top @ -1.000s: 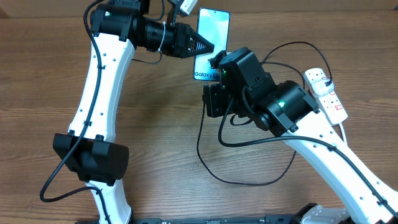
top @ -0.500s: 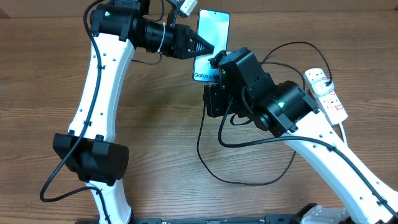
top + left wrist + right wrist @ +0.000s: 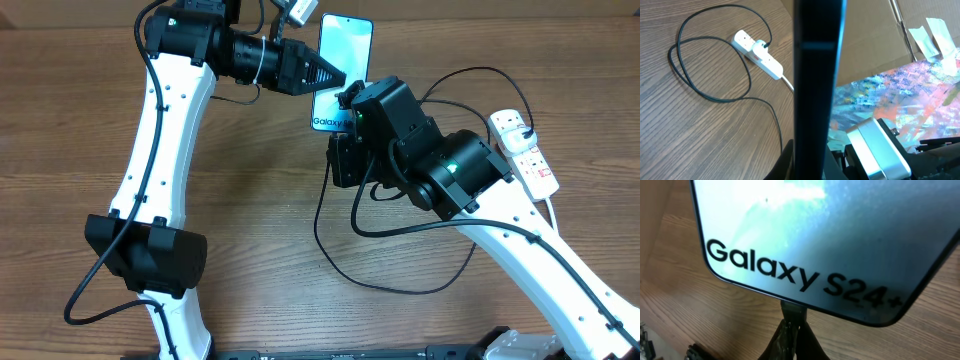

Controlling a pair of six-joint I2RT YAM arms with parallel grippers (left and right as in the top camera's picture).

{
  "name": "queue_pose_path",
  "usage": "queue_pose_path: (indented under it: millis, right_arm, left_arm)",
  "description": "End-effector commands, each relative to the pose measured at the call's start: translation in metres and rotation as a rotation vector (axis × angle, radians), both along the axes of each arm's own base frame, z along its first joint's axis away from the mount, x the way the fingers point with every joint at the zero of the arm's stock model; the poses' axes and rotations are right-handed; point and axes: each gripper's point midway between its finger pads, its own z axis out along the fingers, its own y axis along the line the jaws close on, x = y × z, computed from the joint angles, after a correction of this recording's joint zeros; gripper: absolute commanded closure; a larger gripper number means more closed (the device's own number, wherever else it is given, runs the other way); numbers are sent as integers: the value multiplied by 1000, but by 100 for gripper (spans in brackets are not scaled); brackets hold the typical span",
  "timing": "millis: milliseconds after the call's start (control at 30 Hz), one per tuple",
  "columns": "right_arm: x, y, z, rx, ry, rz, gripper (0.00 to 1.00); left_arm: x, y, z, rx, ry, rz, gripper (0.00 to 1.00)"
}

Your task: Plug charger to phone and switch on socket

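Left pincer (image 3: 336, 75) is clamping the phone (image 3: 347, 45) by its side. Right pincer (image 3: 791, 326), closed on the charger (image 3: 400, 290) tip, is meeting the phone's lower edge, its wrist blocking the overhead view. The socket (image 3: 525, 150) is lying right of the phone. Since the earlier frame, the phone is sitting slightly further right.

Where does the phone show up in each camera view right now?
Overhead: phone top centre, left gripper on its edge.
Left wrist: edge-on, the dark vertical bar mid-frame.
Right wrist: fills the upper frame, "Galaxy S24+" print.
Shared landmark: white power strip, overhead right and left wrist upper left; not in right wrist.
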Motion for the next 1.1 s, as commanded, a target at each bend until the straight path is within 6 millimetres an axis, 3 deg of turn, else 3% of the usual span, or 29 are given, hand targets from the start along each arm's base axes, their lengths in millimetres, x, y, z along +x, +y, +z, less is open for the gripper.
queue_pose_path:
  millis: [0,667,700,800,867,967,1067]
  right_arm:
    - [2,0,22,25,-64,1,96]
    - [2,-8,18,-14,-62,-24,96]
    - [2,-8,17,-15,-60,-24,94]
    - [5,-13,16,-14,-49,-79,66]
    - [9,-20,14,-16,-30,-142,54]
    - [15,-26,6,-5,16,-197,42]
    - [20,-25,-6,37,103,-203,42]
  left_arm:
    - [-4,-4,6,-22,-27,-26,96]
    - [5,5,-12,93,-55,22,96]
    - [7,7,-16,119,-55,39,96]
    - [24,24,-37,263,-4,170,96]
    - [38,42,-53,381,58,309,96]
    - [48,64,-68,495,120,457,96]
    - [54,81,-77,571,163,567,96]
